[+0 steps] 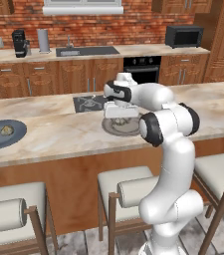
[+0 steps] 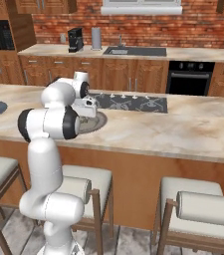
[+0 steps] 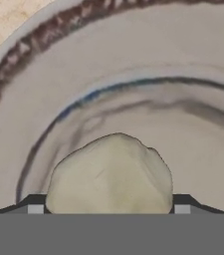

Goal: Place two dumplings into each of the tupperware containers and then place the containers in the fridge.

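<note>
wall: red brick wall (image 1: 133,25) running behind | cabinets: wooden cabinets (image 1: 44,79) lining back | window (image 1: 82,6) sitting above sink (image 1: 86,51) | worktop (image 1: 54,132): beige marble spanning foreground | stools (image 1: 14,211) standing along its near edge

A white Franka Panda arm (image 1: 170,164) built of smooth, rounded glossy segments, each link swelling into a bulbous housing. Dark, near-black bands ring the joints, most plainly around the large elbow drum and at the wrist (image 1: 117,91) on the far end. The thick lower column widens into a rounded white shoulder casing near the base. The hand (image 1: 119,109) is a pale grey-white block. The gripper (image 3: 108,209) carries two small dark finger tips with light grey square pads.
</note>
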